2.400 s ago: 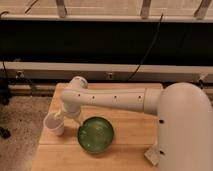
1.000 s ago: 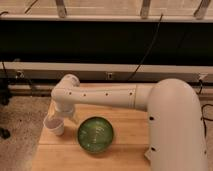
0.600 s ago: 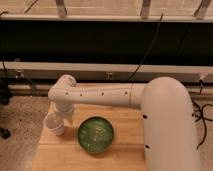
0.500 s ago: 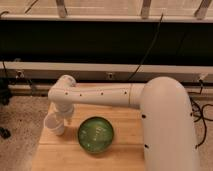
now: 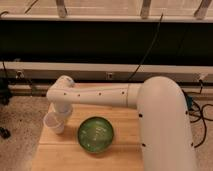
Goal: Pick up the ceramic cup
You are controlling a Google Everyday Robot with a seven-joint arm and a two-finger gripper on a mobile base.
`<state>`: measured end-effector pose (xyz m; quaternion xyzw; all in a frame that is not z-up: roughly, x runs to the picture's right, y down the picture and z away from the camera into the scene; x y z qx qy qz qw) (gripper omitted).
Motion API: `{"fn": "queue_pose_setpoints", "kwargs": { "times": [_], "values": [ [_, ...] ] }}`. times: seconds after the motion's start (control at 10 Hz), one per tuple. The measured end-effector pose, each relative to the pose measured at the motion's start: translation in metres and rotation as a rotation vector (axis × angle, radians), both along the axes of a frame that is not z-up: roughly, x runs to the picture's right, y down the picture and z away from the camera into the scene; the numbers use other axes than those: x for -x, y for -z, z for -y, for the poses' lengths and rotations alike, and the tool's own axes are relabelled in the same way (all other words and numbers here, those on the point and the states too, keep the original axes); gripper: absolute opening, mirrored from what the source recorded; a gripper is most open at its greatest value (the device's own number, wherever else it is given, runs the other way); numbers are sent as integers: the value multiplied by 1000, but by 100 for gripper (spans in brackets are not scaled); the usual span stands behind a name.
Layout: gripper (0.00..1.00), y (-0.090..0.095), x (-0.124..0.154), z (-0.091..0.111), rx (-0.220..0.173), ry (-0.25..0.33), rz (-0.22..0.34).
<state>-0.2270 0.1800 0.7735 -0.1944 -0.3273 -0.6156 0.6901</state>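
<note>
The ceramic cup [image 5: 53, 123] is small, plain and white, and stands upright near the left edge of the wooden table [image 5: 125, 117]. The wide green glazed bowl [image 5: 95, 134] sits just right of it. My white arm reaches from the right across the table to the left. Its wrist bends down right behind and above the cup. The gripper [image 5: 63, 115] is at the cup's upper right, mostly hidden by the wrist.
A dark wall panel with a white rail [image 5: 110, 67] runs behind the table. Cables [image 5: 197, 112] hang at the right. Speckled floor [image 5: 20, 120] lies left of the table. My arm's large white link [image 5: 165, 130] covers the table's right side.
The arm has swung further left and the wrist has come down closer to the cup. The cup and the bowl have not moved.
</note>
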Motion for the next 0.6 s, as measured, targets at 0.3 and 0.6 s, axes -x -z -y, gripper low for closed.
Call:
{"fn": "queue_pose_setpoints", "kwargs": {
  "times": [0.3,0.6],
  "values": [
    [0,9,-6,13,-22,-15,5],
    [0,11,-22,31,-20,-10,0]
  ]
}}
